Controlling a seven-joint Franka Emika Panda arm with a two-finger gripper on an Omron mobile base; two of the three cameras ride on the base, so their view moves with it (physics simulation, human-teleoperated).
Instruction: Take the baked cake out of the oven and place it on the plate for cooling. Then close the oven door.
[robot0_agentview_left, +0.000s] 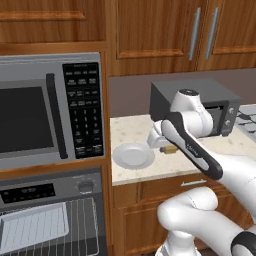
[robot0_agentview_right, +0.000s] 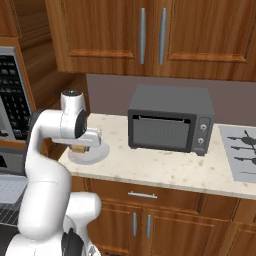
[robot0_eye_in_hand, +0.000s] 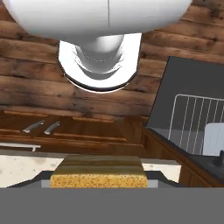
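With the cake (robot0_eye_in_hand: 97, 174) pinched in the part-closed pincer (robot0_agentview_left: 167, 146) just beside the plate (robot0_agentview_left: 133, 156), shift it over the plate's middle, lower gently, then release.

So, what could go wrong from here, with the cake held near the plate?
1. The pincer holds the cake beside the plate, seemingly not over it; released now, the cake may land on the counter.
2. The cake is tiny against the plate, so a drop from above could bounce it off the rim.
3. The oven door stands open low on the left; the arm may hit it only if it strays down there.
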